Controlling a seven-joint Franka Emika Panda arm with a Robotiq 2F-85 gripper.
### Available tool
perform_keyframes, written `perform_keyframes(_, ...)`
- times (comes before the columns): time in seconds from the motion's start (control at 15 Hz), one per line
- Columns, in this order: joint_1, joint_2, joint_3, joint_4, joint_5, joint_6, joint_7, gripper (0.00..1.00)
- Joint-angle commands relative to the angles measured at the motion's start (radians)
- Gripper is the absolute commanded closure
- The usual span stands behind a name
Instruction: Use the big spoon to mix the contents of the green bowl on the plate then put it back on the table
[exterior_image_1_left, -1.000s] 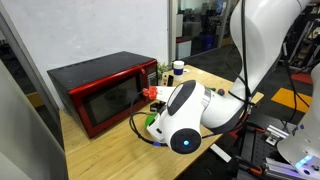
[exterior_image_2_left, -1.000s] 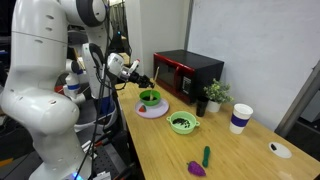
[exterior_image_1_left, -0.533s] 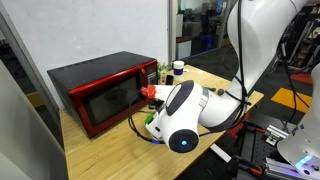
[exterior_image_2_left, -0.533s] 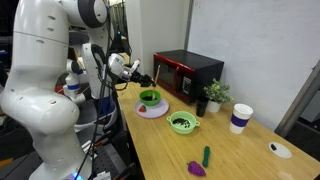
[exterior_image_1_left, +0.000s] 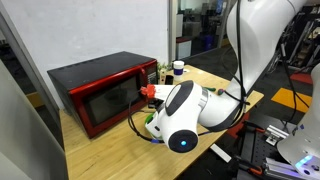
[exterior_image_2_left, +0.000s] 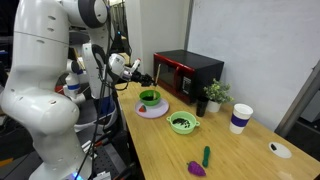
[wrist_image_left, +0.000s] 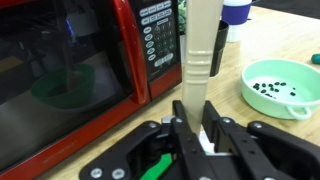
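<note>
Gripper: jaws clamped on spoon handle, in front of microwave door. Green bowl: on plate, near microwave's front.

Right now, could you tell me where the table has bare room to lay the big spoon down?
The table is bare between the lime-green bowl and the cup, and beyond the cup toward the small white dish. Crowded around plate, microwave, plant.

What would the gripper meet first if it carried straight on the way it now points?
Probably the red microwave, near its control panel: the gripper, fingers shut on the big spoon, faces that front. The spoon's far end would touch before the fingers; depth is unclear.
</note>
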Motion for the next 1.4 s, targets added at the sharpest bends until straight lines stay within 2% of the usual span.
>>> perform_keyframes(0.0,0.003,0.027,0.011,0.022,-0.023,-0.013,0.018,0.94)
perform_keyframes(0.73,0.023,0.048,0.061,0.060,0.008,0.016,0.017,0.94)
perform_keyframes(1.33,0.019,0.046,0.050,0.021,0.004,0.002,0.022,0.94)
